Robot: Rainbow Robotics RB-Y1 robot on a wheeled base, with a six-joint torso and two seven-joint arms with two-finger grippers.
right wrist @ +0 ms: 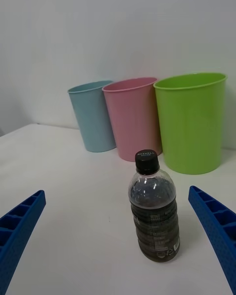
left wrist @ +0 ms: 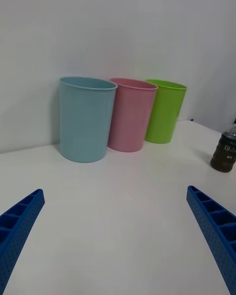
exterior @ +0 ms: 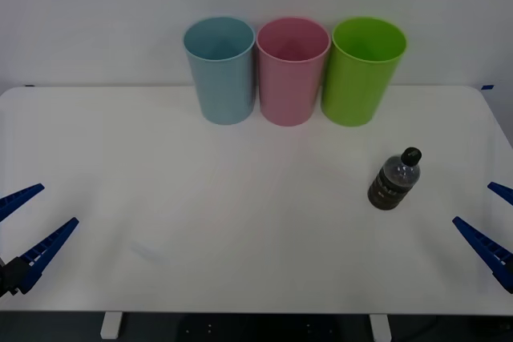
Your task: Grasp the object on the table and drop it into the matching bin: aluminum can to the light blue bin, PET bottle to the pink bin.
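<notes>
Because the PET bottle (exterior: 394, 179) stands on the right half of the white surface (exterior: 240, 222), the right gripper (exterior: 489, 222) is much the nearer of the two. The bottle is upright, its long axis vertical and its black cap on top, well apart from the three bins lined up along the far edge. In the right wrist view the bottle (right wrist: 153, 207) sits ahead of the right gripper (right wrist: 118, 236), nearer the right-hand one of its two blue fingers. Those jaws are spread wide and touch nothing, with the bottle still out in front of them rather than between them. My reading is that a reach forward, lower and to the right would bring the jaws to either side of the bottle's body. The pink bin (exterior: 292, 71), the bottle's proper target, stands in the middle of the row, between the light blue bin (exterior: 220, 70) and a lime green bin (exterior: 365, 71). The left gripper (exterior: 32, 226) hovers above the table at the near left edge, jaws also spread wide, far from the bottle.
</notes>
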